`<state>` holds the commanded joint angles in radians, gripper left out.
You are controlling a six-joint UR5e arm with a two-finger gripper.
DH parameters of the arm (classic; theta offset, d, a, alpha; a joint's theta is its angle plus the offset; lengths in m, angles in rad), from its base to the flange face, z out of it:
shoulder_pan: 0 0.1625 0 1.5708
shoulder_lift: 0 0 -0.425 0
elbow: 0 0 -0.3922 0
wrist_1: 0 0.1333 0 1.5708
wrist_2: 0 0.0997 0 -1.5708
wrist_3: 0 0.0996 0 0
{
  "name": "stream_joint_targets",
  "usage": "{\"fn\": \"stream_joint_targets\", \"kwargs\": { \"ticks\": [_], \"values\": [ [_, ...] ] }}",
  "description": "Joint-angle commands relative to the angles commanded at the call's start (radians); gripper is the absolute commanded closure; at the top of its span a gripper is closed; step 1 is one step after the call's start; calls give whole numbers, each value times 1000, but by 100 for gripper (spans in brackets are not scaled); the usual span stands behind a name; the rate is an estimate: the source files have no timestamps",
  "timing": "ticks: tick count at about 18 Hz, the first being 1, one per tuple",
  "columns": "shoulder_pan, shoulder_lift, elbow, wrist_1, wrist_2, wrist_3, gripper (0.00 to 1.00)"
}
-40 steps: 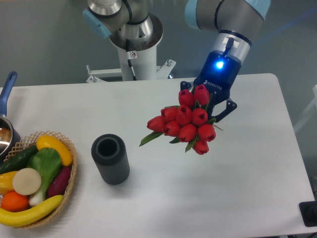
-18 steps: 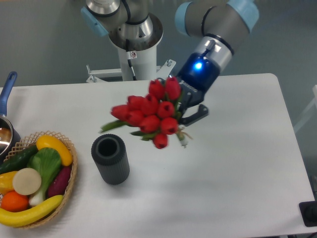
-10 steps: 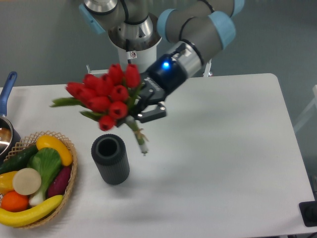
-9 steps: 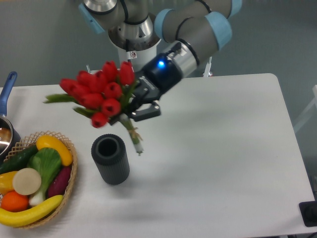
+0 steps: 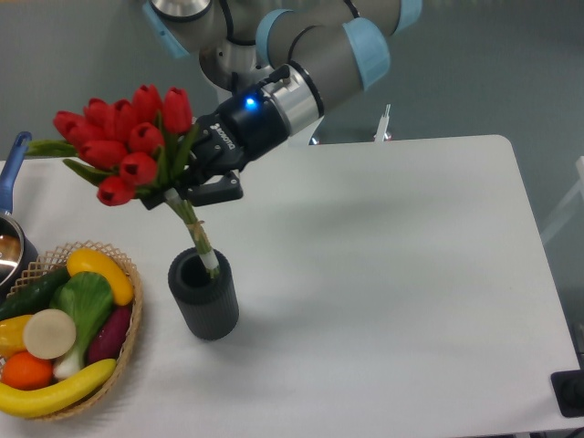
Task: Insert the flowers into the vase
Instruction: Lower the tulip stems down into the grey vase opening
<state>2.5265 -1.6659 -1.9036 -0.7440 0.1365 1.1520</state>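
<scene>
My gripper (image 5: 193,187) is shut on the stems of the flowers (image 5: 123,141), a bunch of red tulip buds with green stems and leaves. The bunch tilts up and to the left, its buds over the table's left part. The stem ends (image 5: 206,257) hang down at the mouth of the vase (image 5: 203,294), a dark grey ribbed cylinder standing upright on the white table. The tips seem just at or inside the rim. The gripper is above the vase, slightly left of its centre.
A wicker basket (image 5: 123,333) with toy fruit and vegetables sits at the left front, close to the vase. A pot with a blue handle (image 5: 11,169) is at the left edge. The robot base (image 5: 246,73) stands behind the table.
The arm swung left from the table's right middle, carrying the flowers. The bunch tipped more upright and its stem ends came down to the vase's mouth.
</scene>
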Motion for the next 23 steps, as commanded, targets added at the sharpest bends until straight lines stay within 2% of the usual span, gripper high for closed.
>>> {"fn": "stream_joint_targets", "kwargs": {
  "ticks": [7,16,23],
  "values": [
    [-15,-21,-11,0,0,2,67],
    [-15,-133,9,-2,15,-2,63],
    [-8,-204,-6,2,18,35,63]
  ]
}}
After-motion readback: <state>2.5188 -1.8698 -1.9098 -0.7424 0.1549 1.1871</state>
